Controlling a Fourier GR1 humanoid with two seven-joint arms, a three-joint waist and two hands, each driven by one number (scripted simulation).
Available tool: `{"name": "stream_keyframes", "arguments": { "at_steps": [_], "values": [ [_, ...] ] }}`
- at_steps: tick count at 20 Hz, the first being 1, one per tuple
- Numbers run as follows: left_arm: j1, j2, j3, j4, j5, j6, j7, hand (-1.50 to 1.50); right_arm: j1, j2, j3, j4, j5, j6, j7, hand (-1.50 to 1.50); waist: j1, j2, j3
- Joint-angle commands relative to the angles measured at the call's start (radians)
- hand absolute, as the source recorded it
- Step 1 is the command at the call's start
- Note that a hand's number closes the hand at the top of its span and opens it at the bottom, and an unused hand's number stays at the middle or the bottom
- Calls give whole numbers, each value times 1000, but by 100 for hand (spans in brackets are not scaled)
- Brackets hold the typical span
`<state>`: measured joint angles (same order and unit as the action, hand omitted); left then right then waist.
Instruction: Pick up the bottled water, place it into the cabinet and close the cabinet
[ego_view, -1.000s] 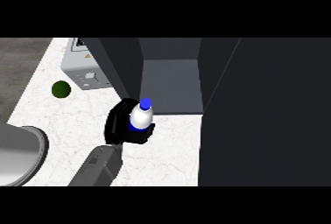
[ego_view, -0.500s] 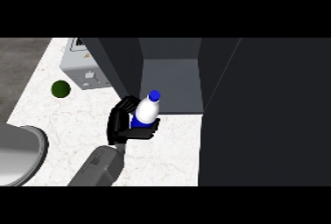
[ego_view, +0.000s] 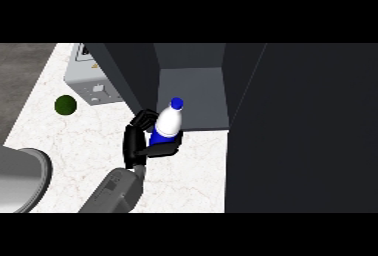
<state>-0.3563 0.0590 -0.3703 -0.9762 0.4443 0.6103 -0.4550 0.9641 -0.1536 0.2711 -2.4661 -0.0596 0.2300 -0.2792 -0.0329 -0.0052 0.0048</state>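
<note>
It was a kitchen: a white marble counter (ego_view: 184, 170), a dark cabinet (ego_view: 295, 125) and a grey appliance (ego_view: 88, 80) showed it.

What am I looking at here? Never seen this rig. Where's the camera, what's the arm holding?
The one view comes from the humanoid robot's head, looking steeply down at a marble counter. The grey forearm rising from the bottom ends in the black left hand, whose fingers curl round a white bottled water with a blue cap. It sits at the mouth of the open dark cabinet. Also on the counter: a small green round object, a grey box-shaped appliance, and a grey curved object at the left edge. The right hand is out of sight.
</note>
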Motion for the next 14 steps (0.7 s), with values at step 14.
{"name": "stream_keyframes", "arguments": {
  "at_steps": [14],
  "values": [
    [-306,24,-15,139,-67,197,178,150,-34,-23,-42,-25,-55,42,12,-150,-82,30,-6]
  ]
}}
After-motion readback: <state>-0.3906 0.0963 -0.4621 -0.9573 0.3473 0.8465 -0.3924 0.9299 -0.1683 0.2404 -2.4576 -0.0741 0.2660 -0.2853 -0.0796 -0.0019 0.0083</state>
